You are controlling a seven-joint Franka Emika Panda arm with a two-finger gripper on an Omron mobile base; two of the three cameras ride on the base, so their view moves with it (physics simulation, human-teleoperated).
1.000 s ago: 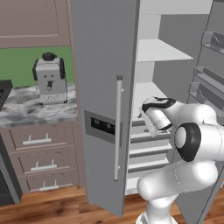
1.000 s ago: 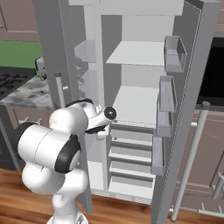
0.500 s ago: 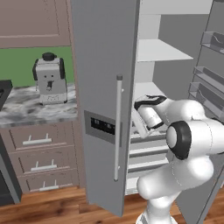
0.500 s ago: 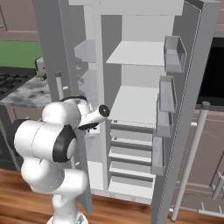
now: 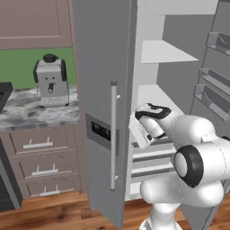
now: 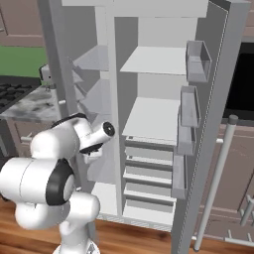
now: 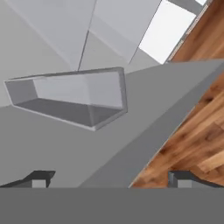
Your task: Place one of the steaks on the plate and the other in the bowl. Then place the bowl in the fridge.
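The fridge (image 5: 101, 90) stands with its right door swung wide and its left door partly open, and its white shelves (image 6: 154, 119) are bare. My arm is folded in front of it, with the wrist (image 5: 150, 117) close to the inner side of the left door. My gripper (image 7: 111, 178) is open, its two dark fingertips (image 7: 39, 177) far apart with nothing between them. It looks along the left door's inner face at a grey door bin (image 7: 74, 98). The steaks, the plate and the bowl are out of view.
A grey coffee machine (image 5: 50, 81) stands on the marble counter (image 5: 27, 114) left of the fridge, above brown drawers (image 5: 40, 164). The right door (image 6: 218, 99) carries several bins (image 6: 191, 109). A stove (image 6: 15, 92) sits far left. Wooden floor (image 7: 197, 131) lies below.
My wrist has swung a little to the left, toward the left door, and the hand has turned. The jaws have stayed open. The base has not moved.
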